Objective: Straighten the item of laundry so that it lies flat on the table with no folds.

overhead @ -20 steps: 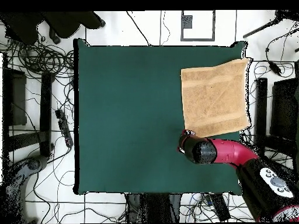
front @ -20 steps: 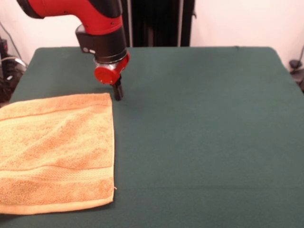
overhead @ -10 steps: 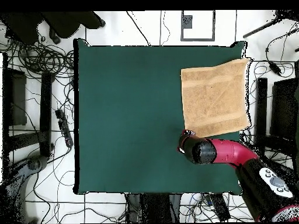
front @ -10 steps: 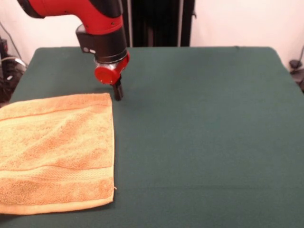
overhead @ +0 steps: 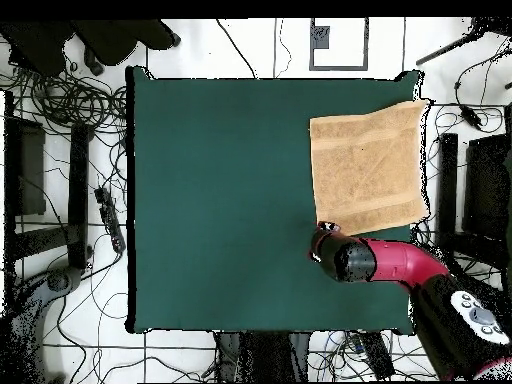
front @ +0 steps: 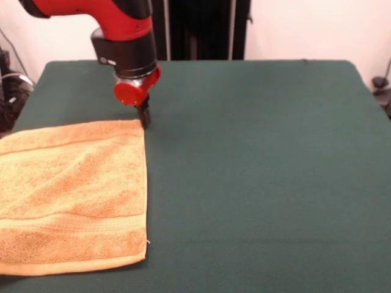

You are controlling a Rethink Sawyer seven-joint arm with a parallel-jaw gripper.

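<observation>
The item of laundry [front: 70, 192] is a golden-orange towel spread flat on the table [front: 263, 171] at its left side, with one woven band near the front edge and another near the far edge. From overhead the towel [overhead: 368, 168] lies at the table's [overhead: 220, 200] upper right. My gripper [front: 145, 119] hangs low at the towel's far right corner, its black fingers [front: 144, 116] together and shut. I cannot tell whether they touch the cloth. Overhead, the black wrist [overhead: 345, 258] covers the gripper.
The towel's left edge reaches the table's left edge in the front view. Cables and dark stands [overhead: 60, 110] lie on the floor around the table in the overhead view. A dark post [front: 201, 27] stands behind the table's far edge.
The arm has shifted a little left in the front view, bringing the gripper from just beside the towel's far right corner to right at it. The towel has not moved.
</observation>
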